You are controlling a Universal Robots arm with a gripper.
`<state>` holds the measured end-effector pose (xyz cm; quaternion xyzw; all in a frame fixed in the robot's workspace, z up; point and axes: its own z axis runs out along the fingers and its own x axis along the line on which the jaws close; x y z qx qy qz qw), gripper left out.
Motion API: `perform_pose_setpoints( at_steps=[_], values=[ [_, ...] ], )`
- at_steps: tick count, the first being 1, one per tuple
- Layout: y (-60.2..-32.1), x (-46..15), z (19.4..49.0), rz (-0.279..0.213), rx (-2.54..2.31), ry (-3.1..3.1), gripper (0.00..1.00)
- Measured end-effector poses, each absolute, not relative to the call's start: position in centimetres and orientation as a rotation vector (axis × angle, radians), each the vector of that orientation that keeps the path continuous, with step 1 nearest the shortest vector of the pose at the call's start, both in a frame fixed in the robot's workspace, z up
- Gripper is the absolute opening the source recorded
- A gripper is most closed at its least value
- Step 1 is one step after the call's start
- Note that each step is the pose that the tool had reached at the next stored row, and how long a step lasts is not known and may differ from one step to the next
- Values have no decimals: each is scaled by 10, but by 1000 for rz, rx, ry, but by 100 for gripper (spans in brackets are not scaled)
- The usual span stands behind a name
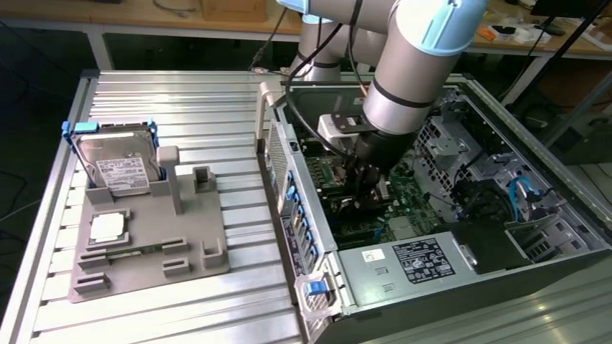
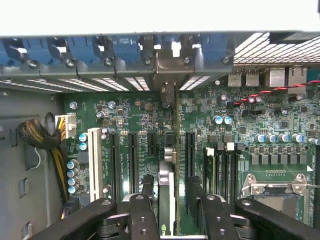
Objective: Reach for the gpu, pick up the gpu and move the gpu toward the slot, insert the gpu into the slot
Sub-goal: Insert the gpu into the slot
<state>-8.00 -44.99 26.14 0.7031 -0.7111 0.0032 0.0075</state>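
The gpu [image 2: 169,165] is standing on its edge on the green motherboard [image 2: 280,115], in the row of expansion slots, so in the wrist view I am seeing it only as a thin strip. Its long axis is running from 6 o'clock to 12 o'clock in that view, and its silver bracket end [image 2: 167,65] is pointing to 12 o'clock, against the rear wall of the computer case [image 1: 535,265]. The slot under the card is hidden by it, so I cannot say how deep it is sitting. My gripper [image 2: 172,212] is hanging directly above the card's near end, and my two black fingers [image 2: 142,215] are standing apart on either side of it, released, not touching it as far as I can tell. In the exterior view, the hard drive [image 1: 120,168] is standing in a grey holder [image 1: 153,251] at 9 o'clock from the case, well apart.
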Motion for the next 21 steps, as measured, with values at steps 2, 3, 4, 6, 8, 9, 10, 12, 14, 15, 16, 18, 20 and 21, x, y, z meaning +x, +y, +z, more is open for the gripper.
perform_pose_setpoints(
  at_steps=[2,3,4,6,8,9,10,12,14,15,16,18,20,21],
  values=[
    [-450,-80,265,11,2199,-2224,40],
    [-449,-80,268,11,2199,-2224,40],
    [-449,-80,270,12,2199,-2224,40],
    [-449,-80,273,12,2199,-2224,40],
    [-449,-80,275,12,2199,-2224,40],
    [-449,-80,276,12,2199,-2225,40],
    [-449,-80,276,12,2199,-2225,39],
    [-449,-80,276,12,2200,-2225,26],
    [-449,-80,277,12,2199,-2224,20],
    [-449,-80,278,12,2199,-2224,20],
    [-449,-80,278,12,2199,-2224,14],
    [-449,-80,278,12,2200,-2225,11],
    [-449,-80,278,12,2200,-2225,11],
    [-449,-80,278,12,2200,-2225,11]
  ],
)
